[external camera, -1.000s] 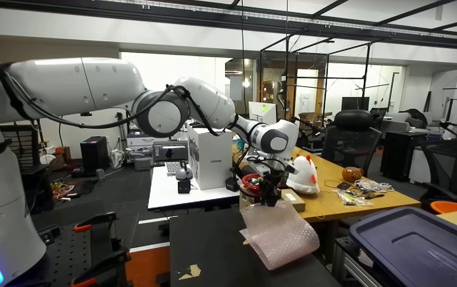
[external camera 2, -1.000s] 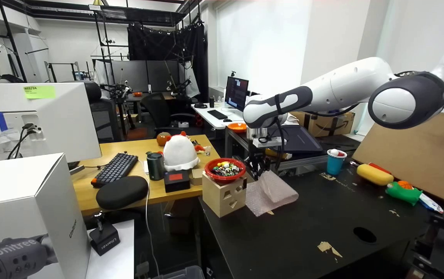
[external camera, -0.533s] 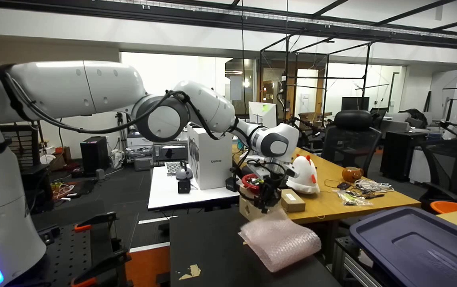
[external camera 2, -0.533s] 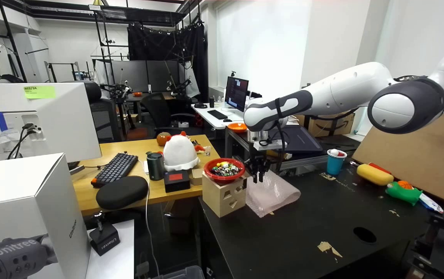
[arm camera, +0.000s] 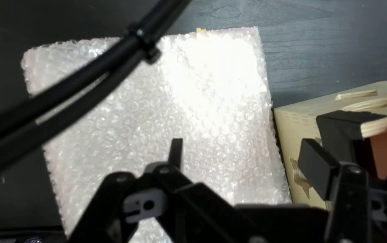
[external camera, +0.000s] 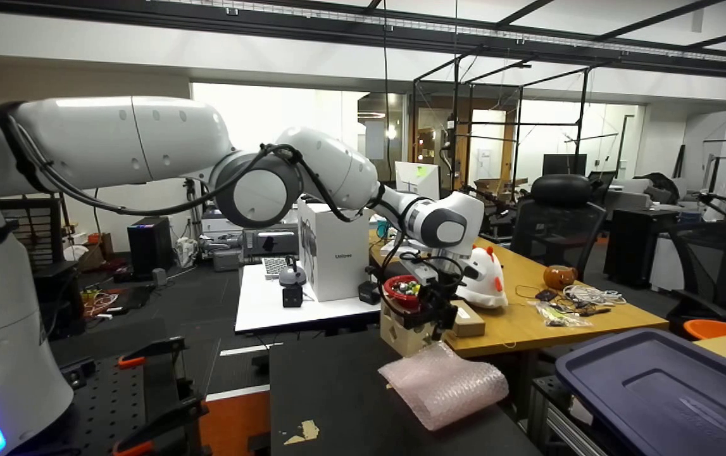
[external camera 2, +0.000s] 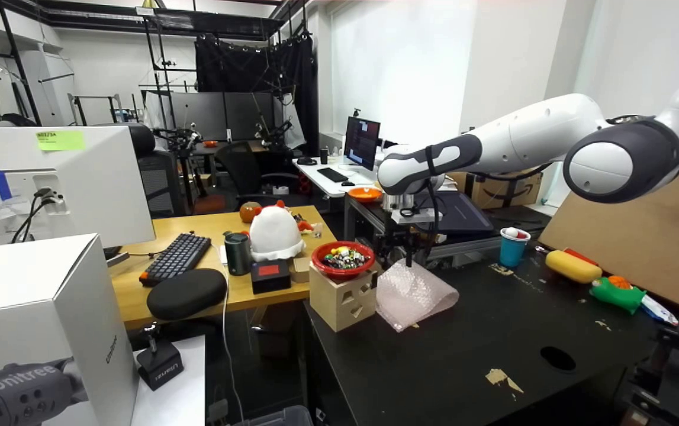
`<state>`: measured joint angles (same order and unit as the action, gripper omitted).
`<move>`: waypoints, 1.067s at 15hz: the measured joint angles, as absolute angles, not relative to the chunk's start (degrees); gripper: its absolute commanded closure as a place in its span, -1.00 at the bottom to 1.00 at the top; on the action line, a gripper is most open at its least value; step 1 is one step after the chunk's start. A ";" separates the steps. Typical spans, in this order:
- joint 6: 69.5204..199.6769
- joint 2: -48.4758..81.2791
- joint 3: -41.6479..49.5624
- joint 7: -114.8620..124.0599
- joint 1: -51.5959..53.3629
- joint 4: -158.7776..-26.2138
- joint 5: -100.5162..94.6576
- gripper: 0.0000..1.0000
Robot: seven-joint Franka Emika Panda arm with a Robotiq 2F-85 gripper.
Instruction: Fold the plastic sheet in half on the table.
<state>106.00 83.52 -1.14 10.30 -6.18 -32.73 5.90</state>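
Observation:
The plastic sheet (external camera: 445, 386), pale bubble wrap, lies doubled over on the black table (external camera: 337, 386), with a rounded bend along one side. Its upper layer rests loosely on the lower one, and the bend stands a little puffed up. My gripper (arm camera: 243, 152) is open just above the sheet (arm camera: 139, 111), with nothing held between its fingers. In the wrist view, one finger (arm camera: 175, 152) is over the sheet and the other is over the wooden box. In an exterior view the gripper (external camera 2: 408, 260) hangs above the sheet's far part, hiding a little of it.
The wooden shape box (external camera 2: 342, 302) stands right beside the sheet, with a red bowl (external camera 2: 344, 260) of small items on top. A blue cup (external camera 2: 514, 248) and a yellow toy (external camera 2: 573, 266) are farther along the table. A blue bin lid (external camera: 666, 392) lies beyond the table's edge.
The gripper has let go of the sheet's raised edge and opened. The upper layer has dropped onto the lower one. The gripper has shifted slightly away from the robot's base.

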 measured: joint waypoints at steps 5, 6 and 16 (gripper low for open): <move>110.86 83.60 -0.81 7.91 -8.82 -32.45 5.64 -1.00; 111.35 83.70 -0.47 6.59 -9.58 -32.45 5.20 -1.00; 111.38 85.13 2.12 -18.71 -15.43 -34.37 -3.44 -1.00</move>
<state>111.38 85.13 2.12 -18.71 -15.43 -34.37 -3.44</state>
